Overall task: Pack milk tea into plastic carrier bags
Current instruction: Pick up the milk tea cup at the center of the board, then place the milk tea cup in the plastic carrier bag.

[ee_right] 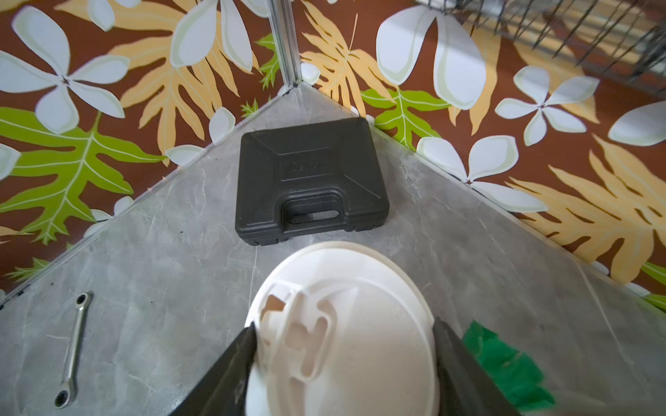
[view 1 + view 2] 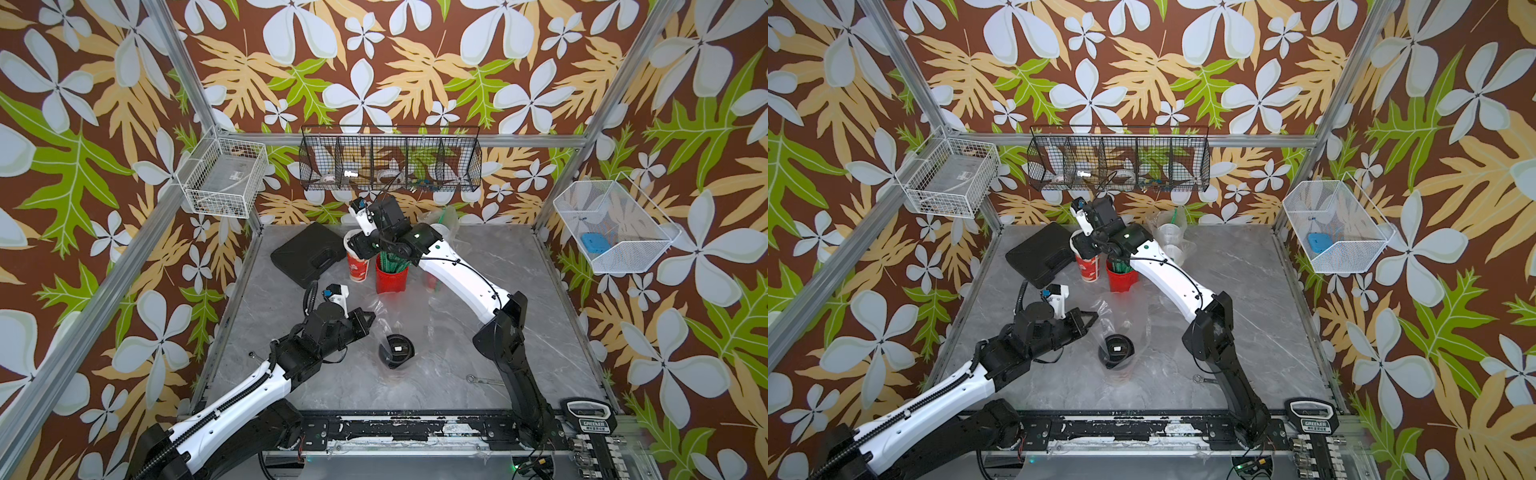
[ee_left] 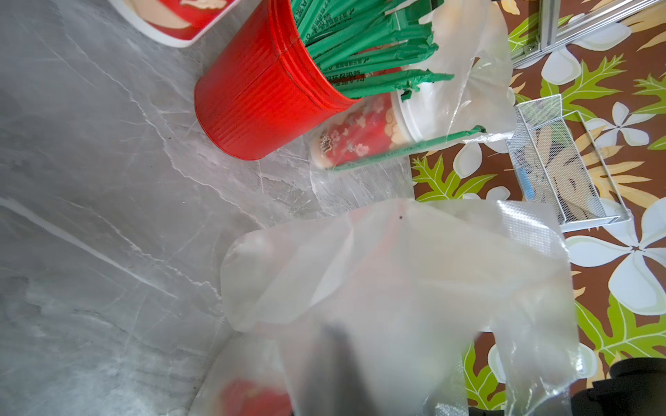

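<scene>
A red milk tea cup with a white lid (image 2: 357,266) (image 1: 346,324) is held up in the air at the back, left of the straw pot. My right gripper (image 2: 353,245) (image 1: 344,326) is shut on its lid, one jaw against each side. A black-lidded cup (image 2: 397,351) (image 2: 1117,349) stands mid-table inside a clear plastic carrier bag (image 2: 386,307) (image 3: 396,270). My left gripper (image 2: 370,318) (image 3: 338,335) is shut on that bag's edge, and film covers its fingers in the left wrist view. A second bag (image 2: 1171,237) at the back right holds a white-lidded cup (image 3: 360,140).
The red pot of green straws (image 2: 390,274) (image 3: 259,97) stands right beside the gripped cup. A black case (image 2: 309,251) (image 1: 310,180) lies at the back left. A wrench (image 2: 478,379) lies near the right arm's base, and a socket set (image 2: 590,424) sits at the front right.
</scene>
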You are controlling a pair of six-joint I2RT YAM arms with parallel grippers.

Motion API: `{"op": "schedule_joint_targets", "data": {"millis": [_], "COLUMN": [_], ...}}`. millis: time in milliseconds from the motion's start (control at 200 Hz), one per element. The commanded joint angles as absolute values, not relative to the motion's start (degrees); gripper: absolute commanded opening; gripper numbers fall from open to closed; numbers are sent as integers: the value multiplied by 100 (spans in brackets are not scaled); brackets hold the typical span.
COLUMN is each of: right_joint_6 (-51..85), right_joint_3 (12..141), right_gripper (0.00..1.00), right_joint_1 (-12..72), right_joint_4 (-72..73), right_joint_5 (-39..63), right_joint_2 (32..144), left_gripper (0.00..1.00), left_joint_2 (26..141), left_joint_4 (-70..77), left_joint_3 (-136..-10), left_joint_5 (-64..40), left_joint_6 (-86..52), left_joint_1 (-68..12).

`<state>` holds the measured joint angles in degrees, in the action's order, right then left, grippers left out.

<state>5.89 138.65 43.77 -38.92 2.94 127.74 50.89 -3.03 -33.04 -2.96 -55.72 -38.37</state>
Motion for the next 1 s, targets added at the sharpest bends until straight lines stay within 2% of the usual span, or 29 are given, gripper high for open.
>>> {"op": "schedule_joint_targets", "data": {"millis": [0, 676, 996], "right_joint_6": [652, 657, 864], "right_joint_3": [13856, 12084, 11187], "right_gripper": [64, 64, 62], "right_joint_1": [4338, 4337, 4401], "right_joint_4": [-3971, -4030, -4096], "right_joint_5": [561, 634, 1201], "right_joint_2": [12476, 9556, 8563], "left_gripper": [0, 0, 0], "left_joint_2": [5071, 5045, 4983], "left_joint_4": [-154, -105, -202], "left_joint_3": [-3318, -3320, -3339], "left_joint_5": [-183, -241, -147], "left_joint_6": [-5520, -5428, -5364], "left_joint_1": [-3832, -3833, -3832]}}
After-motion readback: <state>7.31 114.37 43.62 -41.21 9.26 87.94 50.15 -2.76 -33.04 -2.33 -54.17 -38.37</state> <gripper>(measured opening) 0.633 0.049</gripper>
